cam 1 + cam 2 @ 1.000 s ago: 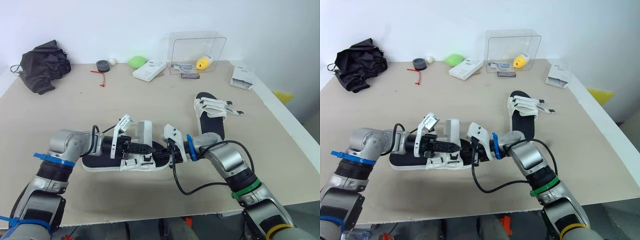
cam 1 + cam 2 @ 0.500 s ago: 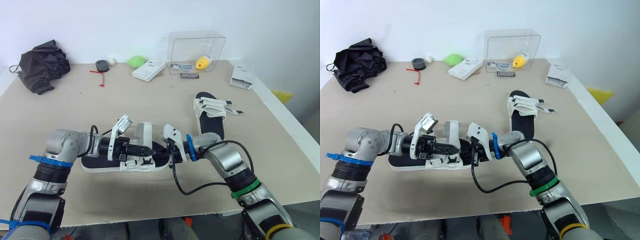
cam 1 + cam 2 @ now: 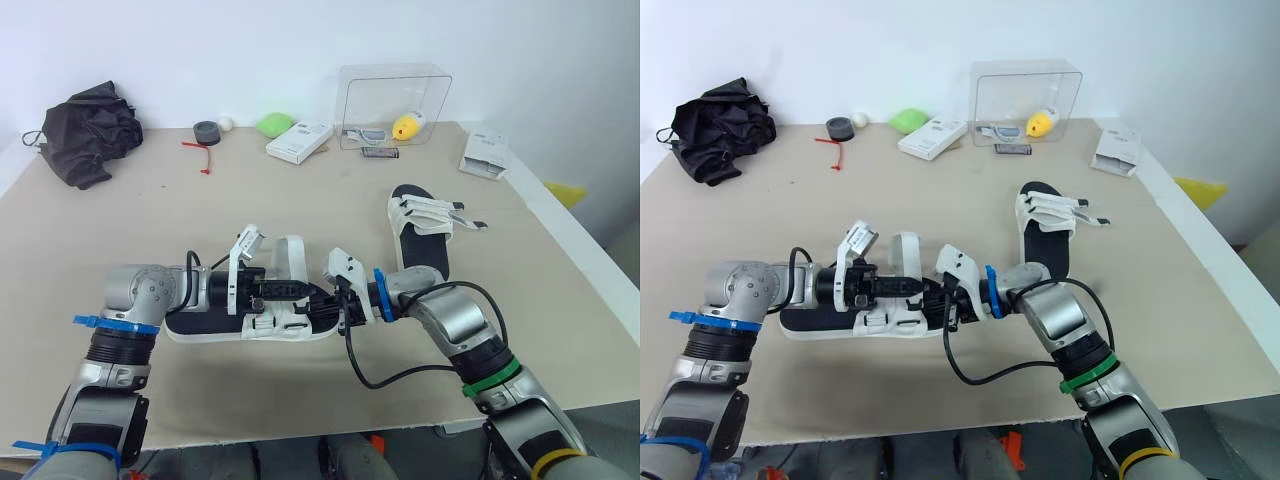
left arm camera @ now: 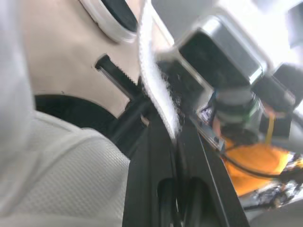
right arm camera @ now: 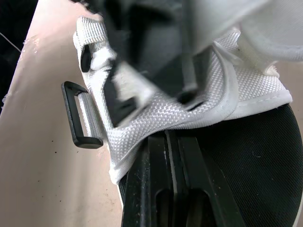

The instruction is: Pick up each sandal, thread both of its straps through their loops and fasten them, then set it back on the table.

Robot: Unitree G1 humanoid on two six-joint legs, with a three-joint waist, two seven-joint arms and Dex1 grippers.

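Gripping near sandal (image 3: 200,326) by table's (image 3: 150,220) front edge: left gripper (image 3: 298,291) clamped on a strap (image 4: 156,90), right gripper (image 3: 328,300) clamped on side flap (image 5: 189,118) beside black loop (image 5: 71,113). 2nd sandal (image 3: 420,236) near right edge; left side open.

You are looking at what seems a robot lab or test room. A plain beige surface (image 3: 300,200) stands against a bare white wall (image 3: 250,50). Loose props line its far edge: a clear plastic box (image 3: 393,105), a small white carton (image 3: 298,140), a tape roll (image 3: 206,131). A black cloth bundle (image 3: 88,130) sits at its far left corner.
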